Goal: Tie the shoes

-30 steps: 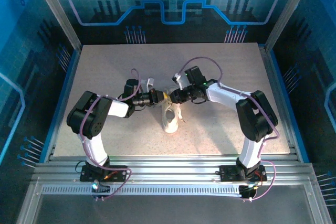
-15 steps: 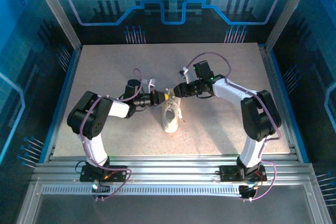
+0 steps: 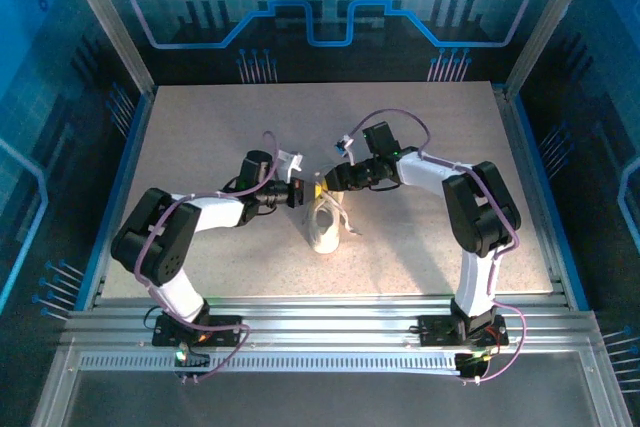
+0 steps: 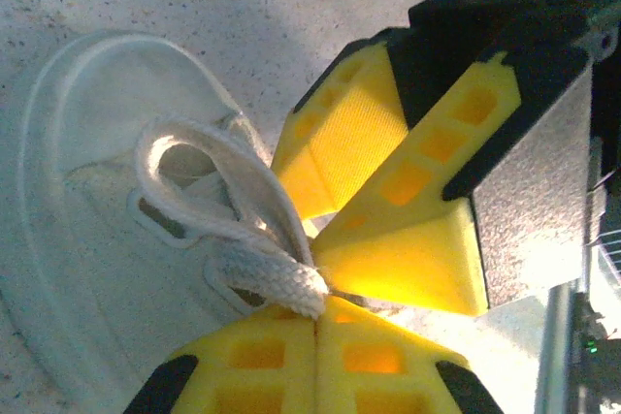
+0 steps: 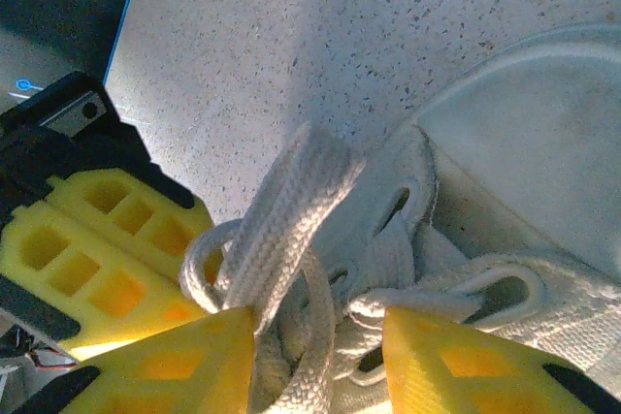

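A small white sneaker lies mid-table, toe away from the arms' bases, and my two grippers meet over its laces. My left gripper is shut on a loop of white lace, pinched at the fingertips just above the shoe's eyelets. My right gripper faces it from the right. In the right wrist view its jaws stand apart, with a flat lace and a round lace loop between the fingers; the shoe's upper lies beyond. The right gripper's yellow fingers sit close to the left's.
A speckled beige tabletop surrounds the shoe, with open room on all sides. Aluminium frame posts and blue walls enclose the table. A loose lace end trails off the shoe's right side.
The right gripper's jaws have spread apart around the laces. The left arm has shifted a little, its gripper still shut on the lace loop.
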